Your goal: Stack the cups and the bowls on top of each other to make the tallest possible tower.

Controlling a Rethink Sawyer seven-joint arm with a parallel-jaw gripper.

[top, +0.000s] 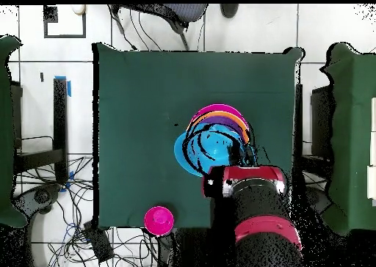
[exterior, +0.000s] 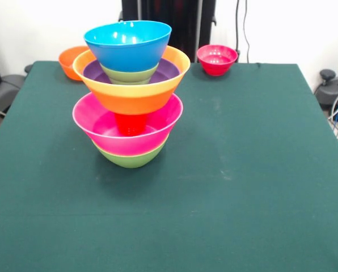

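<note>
The tower (exterior: 130, 96) stands left of centre on the green table. From the bottom it is a green bowl (exterior: 130, 158), a pink bowl (exterior: 129, 140), the red cup (exterior: 130, 123), a wide orange bowl (exterior: 132, 97), a purple bowl (exterior: 170, 69), a small green bowl (exterior: 129, 74) and a blue bowl (exterior: 128, 45) on top. In the overhead view the blue bowl (top: 205, 150) covers most of the stack. The red and black arm (top: 250, 194) ends just beside the tower there. The gripper itself shows only in the overhead view.
A loose orange bowl (exterior: 70, 59) sits at the far left edge behind the tower. A small red-pink bowl (exterior: 216, 59) sits at the far edge right of centre, and also shows in the overhead view (top: 158, 220). Cables and chairs surround the table (exterior: 243, 170).
</note>
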